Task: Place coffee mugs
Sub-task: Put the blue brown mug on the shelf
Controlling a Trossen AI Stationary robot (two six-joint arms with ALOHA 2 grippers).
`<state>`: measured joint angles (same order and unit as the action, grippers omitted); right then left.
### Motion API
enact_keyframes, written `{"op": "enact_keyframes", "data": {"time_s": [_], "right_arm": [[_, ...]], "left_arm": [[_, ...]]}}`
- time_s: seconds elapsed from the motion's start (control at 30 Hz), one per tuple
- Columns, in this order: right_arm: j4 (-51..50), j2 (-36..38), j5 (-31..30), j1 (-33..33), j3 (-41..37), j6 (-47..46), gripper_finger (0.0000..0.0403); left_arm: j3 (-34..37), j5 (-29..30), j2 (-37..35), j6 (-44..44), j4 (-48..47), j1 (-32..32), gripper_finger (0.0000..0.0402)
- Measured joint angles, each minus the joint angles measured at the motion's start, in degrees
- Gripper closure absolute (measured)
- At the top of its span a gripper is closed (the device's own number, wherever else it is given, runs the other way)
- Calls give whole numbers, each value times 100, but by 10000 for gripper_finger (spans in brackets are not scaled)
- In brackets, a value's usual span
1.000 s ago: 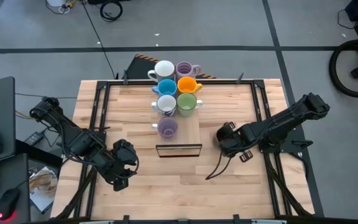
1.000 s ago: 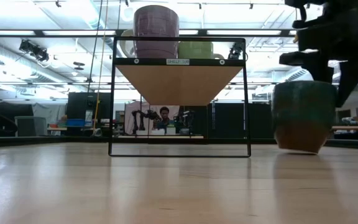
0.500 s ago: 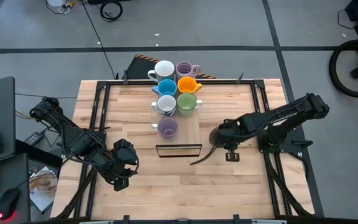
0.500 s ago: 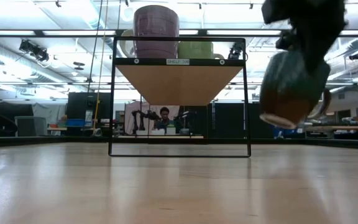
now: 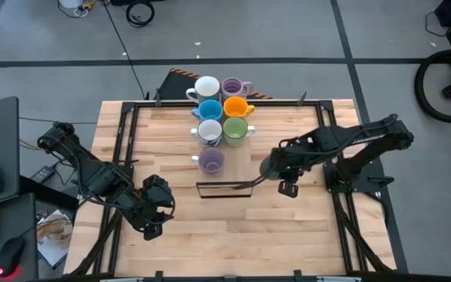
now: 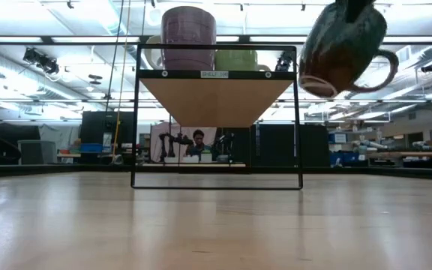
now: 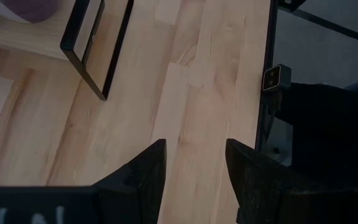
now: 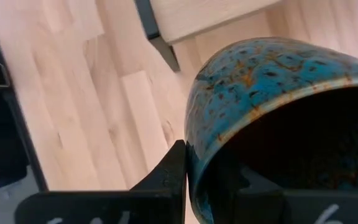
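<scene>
Lifted off the counter [image 5: 288,219] since a second ago, the dark olive mug [image 6: 341,45] now hangs tilted in the air, my right gripper [image 5: 269,166] pinching its rim between the fingers [image 8: 166,174], just beside the right end of the shelf [image 5: 225,186]. Seven mugs crowd the shelf's top toward the counter's far edge: lilac mug [image 5: 211,161] nearest, then white [image 5: 209,131], green [image 5: 235,129], blue [image 5: 209,110], orange [image 5: 236,106]. My left gripper [image 5: 153,223] waits near the counter's front-left corner, fingers [image 7: 143,177] spread. Beyond lies a grey floor; a person sits far behind the shelf frame.
</scene>
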<state>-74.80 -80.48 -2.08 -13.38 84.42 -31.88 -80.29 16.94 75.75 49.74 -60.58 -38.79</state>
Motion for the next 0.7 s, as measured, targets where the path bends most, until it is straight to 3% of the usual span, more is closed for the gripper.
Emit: {"op": "enact_keyframes", "data": {"time_s": [0.27, 0.7], "right_arm": [[-1052, -1244, -113, 7, 1592, 635, 362], [-1530, -2560, 59, 602, 3526, 1493, 362]], "left_arm": [[0, 1, 0, -64, -2, 0, 230], [0, 305, 0, -273, -22, -2, 230]]}}
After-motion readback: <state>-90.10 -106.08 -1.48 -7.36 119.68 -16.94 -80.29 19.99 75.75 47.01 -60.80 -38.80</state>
